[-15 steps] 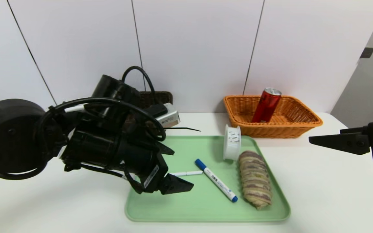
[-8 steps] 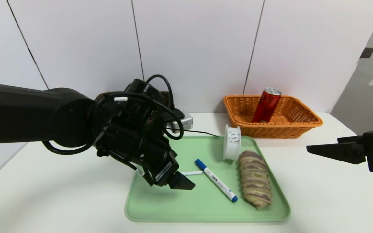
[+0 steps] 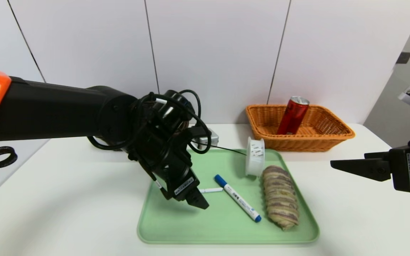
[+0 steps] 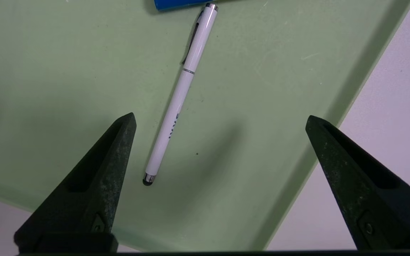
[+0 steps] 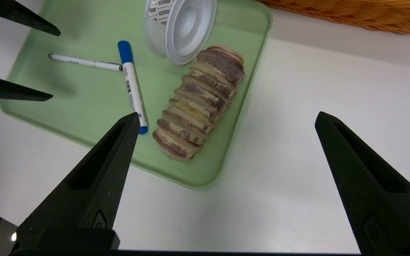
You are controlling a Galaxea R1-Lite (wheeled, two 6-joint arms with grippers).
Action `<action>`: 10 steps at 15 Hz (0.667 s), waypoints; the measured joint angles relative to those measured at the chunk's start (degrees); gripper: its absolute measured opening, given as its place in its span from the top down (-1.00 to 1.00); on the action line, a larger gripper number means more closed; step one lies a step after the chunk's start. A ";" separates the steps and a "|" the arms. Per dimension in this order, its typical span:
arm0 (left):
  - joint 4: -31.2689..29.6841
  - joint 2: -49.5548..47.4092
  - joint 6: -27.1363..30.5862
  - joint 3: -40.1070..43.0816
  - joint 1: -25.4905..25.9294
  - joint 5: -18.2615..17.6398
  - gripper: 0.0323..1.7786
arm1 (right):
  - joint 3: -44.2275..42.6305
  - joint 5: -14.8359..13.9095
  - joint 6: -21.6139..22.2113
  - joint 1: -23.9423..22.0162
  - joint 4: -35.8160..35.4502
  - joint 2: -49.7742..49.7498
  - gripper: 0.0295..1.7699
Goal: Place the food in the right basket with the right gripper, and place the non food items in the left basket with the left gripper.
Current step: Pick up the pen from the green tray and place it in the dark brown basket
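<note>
A green tray (image 3: 226,231) holds a thin white pen (image 3: 211,190), a blue-capped marker (image 3: 238,203), a white plastic tub (image 3: 255,156) on its side and a striped brown bread loaf (image 3: 279,197). My left gripper (image 3: 196,201) hangs open over the tray's left part. In the left wrist view the white pen (image 4: 180,99) lies on the tray just inside one finger of the left gripper (image 4: 221,119), untouched. My right gripper (image 3: 347,166) hovers open over bare table, right of the tray. From the right wrist view the loaf (image 5: 199,103) lies beyond the right gripper (image 5: 226,115).
An orange wicker basket (image 3: 333,131) at the back right holds a leaning red can (image 3: 293,115). The left basket is almost wholly hidden behind my left arm. White table surrounds the tray, with a wall close behind.
My left arm has swung right and forward over the tray, and its gripper has tipped down beside the white pen. The right gripper has drifted slightly left and down.
</note>
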 joint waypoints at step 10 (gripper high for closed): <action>12.18 9.00 2.24 -13.35 -0.02 0.40 -0.90 | 3.08 0.78 0.82 0.01 -3.56 0.07 -0.91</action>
